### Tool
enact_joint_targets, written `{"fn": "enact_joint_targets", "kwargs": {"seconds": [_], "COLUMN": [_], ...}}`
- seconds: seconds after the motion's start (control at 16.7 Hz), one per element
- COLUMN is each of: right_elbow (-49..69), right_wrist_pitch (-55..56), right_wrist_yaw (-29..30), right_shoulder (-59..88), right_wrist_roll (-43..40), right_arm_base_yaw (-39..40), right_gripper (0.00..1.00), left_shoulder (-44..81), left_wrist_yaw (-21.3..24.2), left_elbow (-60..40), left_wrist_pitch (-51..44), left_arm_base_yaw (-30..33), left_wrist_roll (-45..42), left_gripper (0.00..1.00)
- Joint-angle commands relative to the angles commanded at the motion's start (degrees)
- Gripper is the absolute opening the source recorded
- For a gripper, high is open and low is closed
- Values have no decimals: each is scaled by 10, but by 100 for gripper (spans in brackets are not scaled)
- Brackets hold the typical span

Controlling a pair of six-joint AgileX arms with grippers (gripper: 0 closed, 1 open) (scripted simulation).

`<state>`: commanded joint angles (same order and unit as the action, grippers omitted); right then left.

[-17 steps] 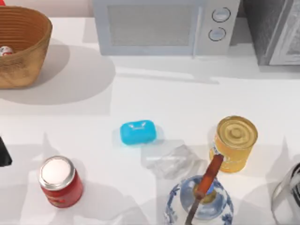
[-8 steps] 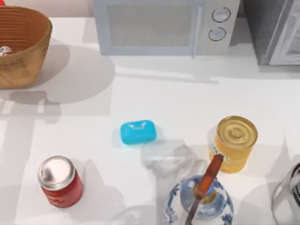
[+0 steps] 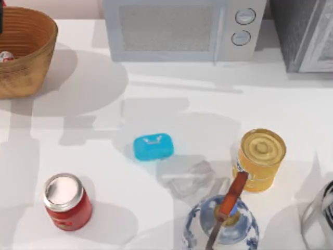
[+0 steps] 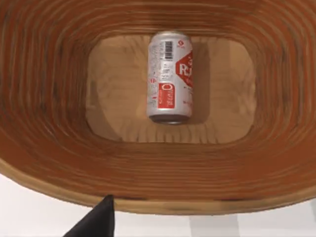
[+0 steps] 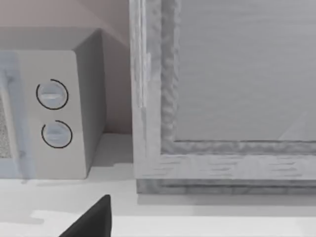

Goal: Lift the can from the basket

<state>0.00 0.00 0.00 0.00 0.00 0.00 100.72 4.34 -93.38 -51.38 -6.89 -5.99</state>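
Note:
The basket (image 3: 31, 57) is a round brown wicker one at the table's far left corner. The can (image 3: 5, 56) peeks out at its inner left edge. In the left wrist view the can (image 4: 170, 76) lies on its side on the basket (image 4: 148, 168) floor, white with red marks. My left gripper hangs open above the basket rim, apart from the can, with one black fingertip (image 4: 98, 219) showing. A dark sliver of my left arm (image 3: 1, 16) sits at the basket's far rim. My right gripper is parked and open, one fingertip (image 5: 94, 219) facing the microwave.
A microwave (image 3: 182, 28) and a grey cabinet (image 3: 307, 31) line the back. On the table stand a red can (image 3: 66, 202), a blue soap box (image 3: 153, 147), a clear crumpled piece (image 3: 190, 178), a yellow-orange can (image 3: 261, 159) and a blue-white vase (image 3: 221, 229).
My left arm has left the table's near left edge and travelled back to the basket. Its shadows have spread across the middle of the table. Nothing on the table has moved.

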Motion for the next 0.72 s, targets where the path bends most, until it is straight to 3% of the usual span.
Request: {"fn": "enact_joint_targets", "kwargs": {"seconds": [0.42,0.72], "right_elbow": [0,0], "right_wrist_pitch": [0,0], "right_wrist_yaw": [0,0], "right_shoulder": [0,0], "right_wrist_roll": [0,0], "right_arm_base_yaw": [0,0], "right_gripper": [100,100], "left_shoulder": [312,416], "left_wrist_yaw": [7,8], "left_elbow": [-305,-417], "left_wrist_pitch": [-151,-201], "left_arm_base_yaw": [-9,-11], "left_wrist_roll": [-23,-32], "left_gripper": [100,100]}}
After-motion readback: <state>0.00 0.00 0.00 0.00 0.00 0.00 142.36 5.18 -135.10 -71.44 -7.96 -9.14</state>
